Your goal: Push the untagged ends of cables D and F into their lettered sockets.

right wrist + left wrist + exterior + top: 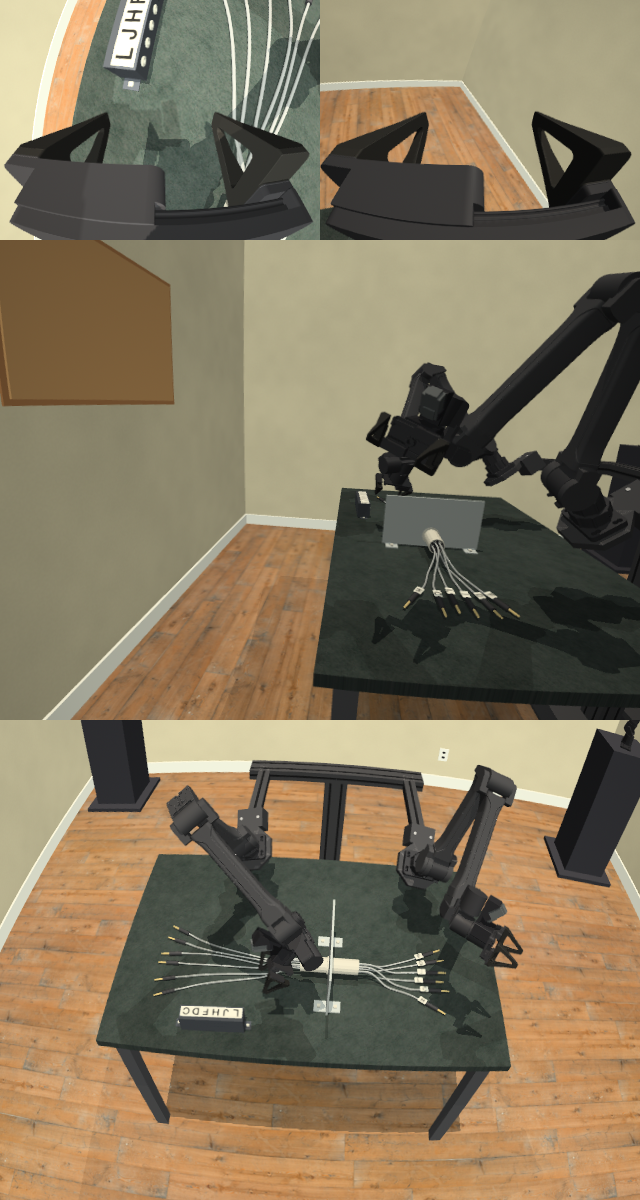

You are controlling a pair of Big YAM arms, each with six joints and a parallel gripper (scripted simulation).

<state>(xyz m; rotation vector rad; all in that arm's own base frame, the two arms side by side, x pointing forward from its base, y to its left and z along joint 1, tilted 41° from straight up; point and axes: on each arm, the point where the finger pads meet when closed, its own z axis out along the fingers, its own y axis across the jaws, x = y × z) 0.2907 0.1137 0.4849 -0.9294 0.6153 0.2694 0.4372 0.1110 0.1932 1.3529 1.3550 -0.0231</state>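
The junction box (pixel 210 1018) lies near the table's front edge; its top reads L J H F D C (pixel 136 16), with a row of sockets in the side facing the cables. Several untagged plug ends (pixel 168 960) fan out on the table, none in a socket. The tagged ends (pixel 429 975) fan out beyond the white conduit (pixel 338 965); their letters are too small to read. My right gripper (pixel 272 974) (pixel 160 118) is open and empty, low over the cables where they leave the conduit. My left gripper (pixel 501 949) (pixel 480 117) is open and empty, raised above the tagged ends.
A thin grey panel (pixel 330 962) stands upright across the table's middle, and the conduit passes through it. Its white feet (pixel 327 1005) sit on the table. In the exterior view the panel (pixel 433 521) hides the untagged ends.
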